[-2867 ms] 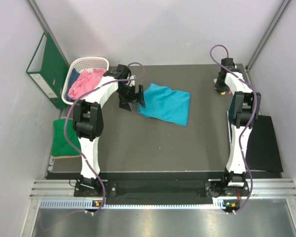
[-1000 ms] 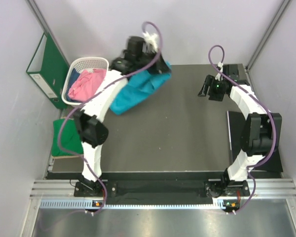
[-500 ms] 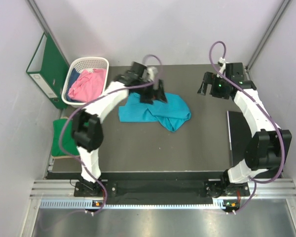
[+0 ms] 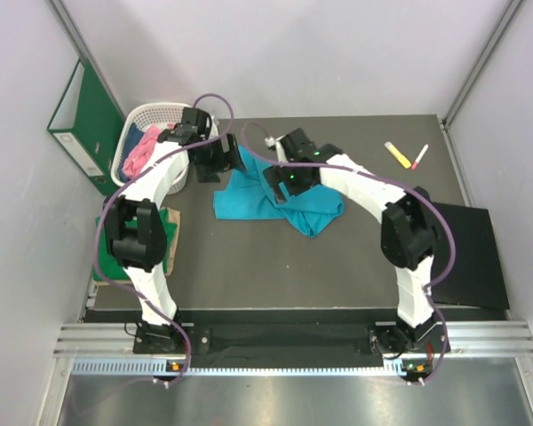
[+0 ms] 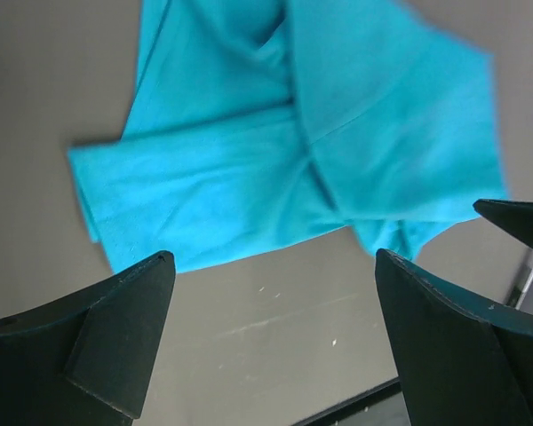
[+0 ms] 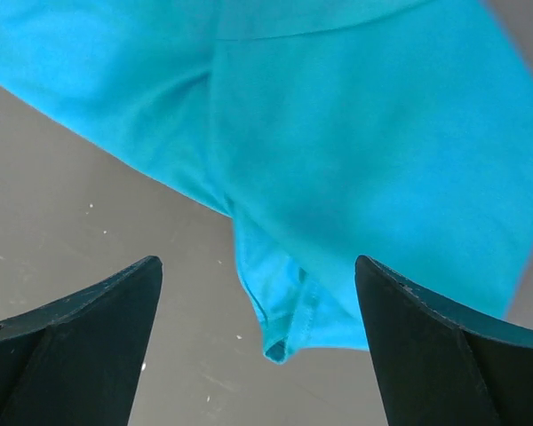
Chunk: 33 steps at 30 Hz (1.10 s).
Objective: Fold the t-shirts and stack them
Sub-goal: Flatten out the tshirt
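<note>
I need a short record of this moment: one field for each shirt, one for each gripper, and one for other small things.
teal shirt: crumpled on the table, not folded
pink shirt: in the white basket
green shirt: beside the left arm, mostly hidden
left gripper: open, empty, near the teal shirt
right gripper: open, empty, over the teal shirt
other: two markers at the table's far right
</note>
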Available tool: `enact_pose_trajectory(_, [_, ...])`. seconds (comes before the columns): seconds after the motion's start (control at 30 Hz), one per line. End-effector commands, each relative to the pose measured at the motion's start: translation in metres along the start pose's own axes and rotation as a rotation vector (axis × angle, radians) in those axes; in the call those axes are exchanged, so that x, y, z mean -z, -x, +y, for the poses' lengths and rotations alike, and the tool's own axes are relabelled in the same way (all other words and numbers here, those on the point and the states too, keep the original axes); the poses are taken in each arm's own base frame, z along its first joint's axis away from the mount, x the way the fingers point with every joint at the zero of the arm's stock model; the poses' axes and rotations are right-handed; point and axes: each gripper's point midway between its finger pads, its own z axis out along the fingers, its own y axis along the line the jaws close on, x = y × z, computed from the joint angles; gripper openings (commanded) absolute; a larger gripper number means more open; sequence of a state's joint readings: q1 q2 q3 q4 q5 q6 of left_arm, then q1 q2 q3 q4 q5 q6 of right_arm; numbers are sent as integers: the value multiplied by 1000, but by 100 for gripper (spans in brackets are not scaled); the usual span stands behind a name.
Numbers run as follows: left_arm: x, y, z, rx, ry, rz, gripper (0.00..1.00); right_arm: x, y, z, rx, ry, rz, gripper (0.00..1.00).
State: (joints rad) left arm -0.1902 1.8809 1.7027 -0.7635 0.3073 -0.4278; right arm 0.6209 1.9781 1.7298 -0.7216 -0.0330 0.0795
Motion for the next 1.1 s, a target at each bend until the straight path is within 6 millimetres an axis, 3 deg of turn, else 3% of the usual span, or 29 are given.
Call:
enact_pose_trajectory(0.0, [-2,-15,15,28,45,61,99,4,15,9,118,-77,-11,89])
enact_pose_trajectory(0.1, [-8,-20,24,36,63,84,99,-8,9,20,140,-84,13,89])
enact_pose_trajectory(0.23, [-9,-22,30,44,73,104,99,-34,-9,17,158,-144,65,88])
enact_pose_trajectory(0.43, [-6,-19,40,41,79,106,99,-66,-21,12,167,-201,109,87])
enact_pose_trajectory(0.53, [-3,-17,47,39,91,111,99,-76,-22,8,168,-234,120,65])
enact_pose_trajectory(0.57, [-1,-16,50,41,94,109,99,-77,-21,5,161,-250,118,27])
enact_pose_trajectory(0.6, [0,-15,52,34,95,106,99,-76,-19,3,143,-273,111,12])
enact_pose_trajectory(0.67, [3,-13,57,40,97,108,99,-70,-8,-1,125,-303,79,2])
enact_pose_trajectory(0.83, [-1,-18,61,57,93,126,99,-38,15,3,104,-290,0,3])
enact_pose_trajectory(0.93, [-6,-23,60,75,72,136,99,-36,10,4,133,-274,15,16])
enact_pose_trajectory(0.97, [-7,-23,60,76,68,134,99,-36,8,3,143,-272,24,34])
enact_pose_trajectory(1.07, [-8,-26,60,78,66,141,99,-39,4,7,156,-248,38,45])
